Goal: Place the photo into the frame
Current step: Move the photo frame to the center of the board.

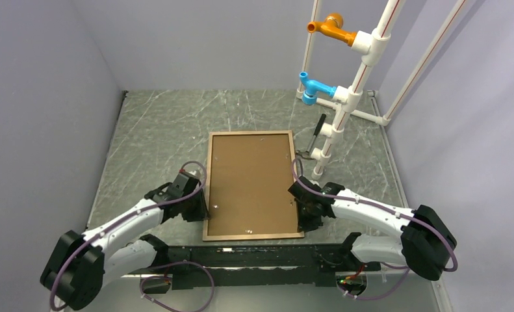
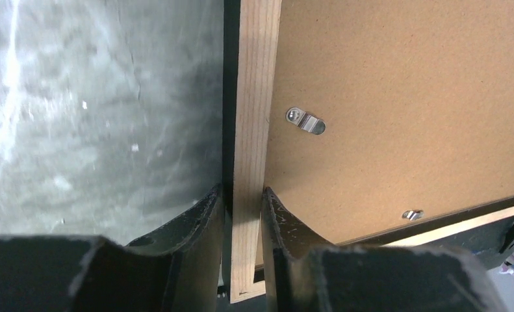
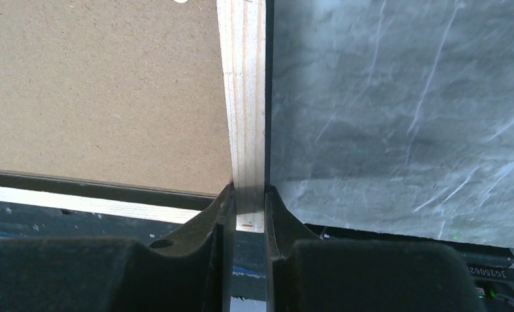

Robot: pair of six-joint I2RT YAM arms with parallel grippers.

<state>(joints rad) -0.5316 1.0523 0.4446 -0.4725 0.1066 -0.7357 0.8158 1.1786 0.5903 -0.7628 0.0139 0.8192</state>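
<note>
Frame (image 1: 251,133) lies back-up at picture centre, long axis running away from the arms. Left gripper (image 2: 243,195) clamps its left rail, right gripper (image 3: 248,192) its right rail, near the lower corners. Photo not visible.

We find the frame (image 1: 251,132) lying back-up on the table (image 1: 156,130), with a brown backing board (image 1: 251,185) filling it. The left gripper (image 1: 203,211) meets its left rail and the right gripper (image 1: 301,211) its right rail, both close to the near corners.

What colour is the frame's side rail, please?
The frame's rail is pale wood, black on its outer edge; clearest in the left wrist view.
</note>
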